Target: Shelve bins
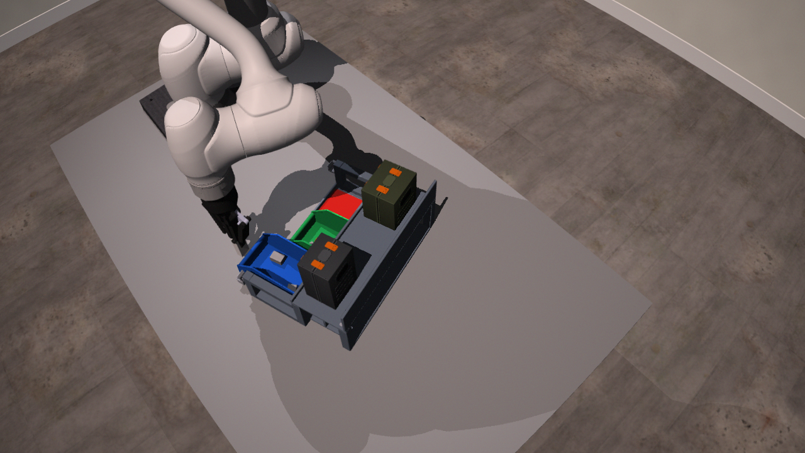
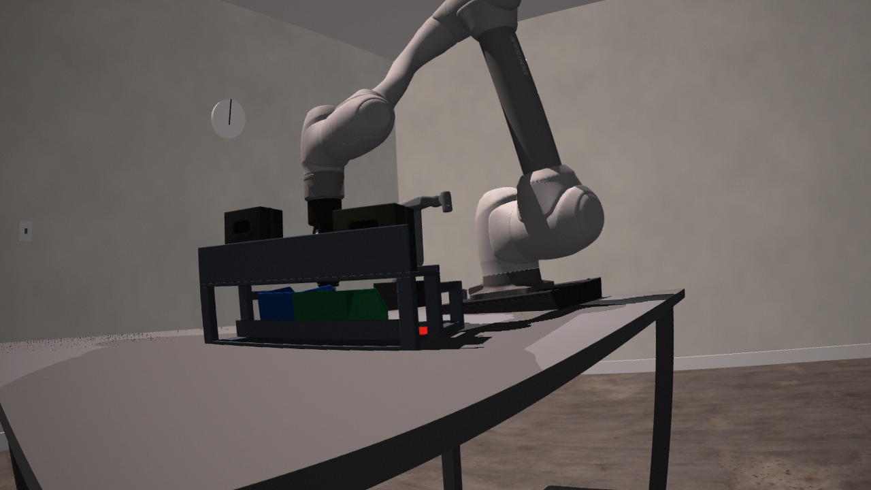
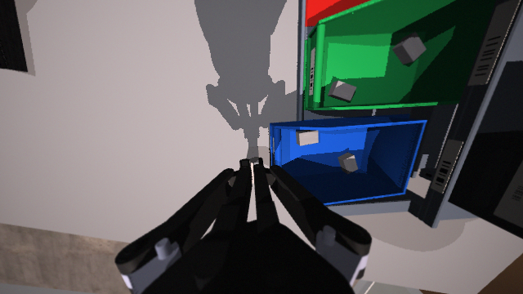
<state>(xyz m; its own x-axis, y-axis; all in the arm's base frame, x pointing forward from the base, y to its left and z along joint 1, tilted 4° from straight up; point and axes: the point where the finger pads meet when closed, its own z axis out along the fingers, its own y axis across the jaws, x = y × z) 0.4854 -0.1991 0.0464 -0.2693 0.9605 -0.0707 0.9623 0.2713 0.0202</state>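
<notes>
My gripper (image 1: 243, 249) (image 2: 329, 284) (image 3: 253, 154) points down, shut and empty, just in front of the blue bin's front end. The blue bin (image 1: 288, 269) (image 2: 275, 305) (image 3: 335, 143) sits on the shelf (image 1: 275, 290) (image 2: 341, 329), its front end sticking out over the front lip (image 3: 301, 61). Two parts (image 3: 307, 138) (image 3: 348, 162) lie in it. The green bin (image 1: 321, 225) (image 2: 341, 304) (image 3: 359, 61) sits beside it, behind the lip, with two grey parts (image 3: 409, 49) (image 3: 342, 91) inside. The red mark (image 1: 341, 204) (image 2: 423, 330) (image 3: 327, 8) is bare. No red bin shows. The blue and green marks are hidden.
The upper board (image 1: 360, 236) overhangs the rear of the spots. A dark grey case (image 1: 327, 275) (image 2: 249, 225) (image 3: 482, 171) stands on it near the blue bin, and an olive case (image 1: 388, 194) (image 2: 371, 217) near the red mark. A grey post with a bent top (image 2: 447, 201) stands behind the shelf.
</notes>
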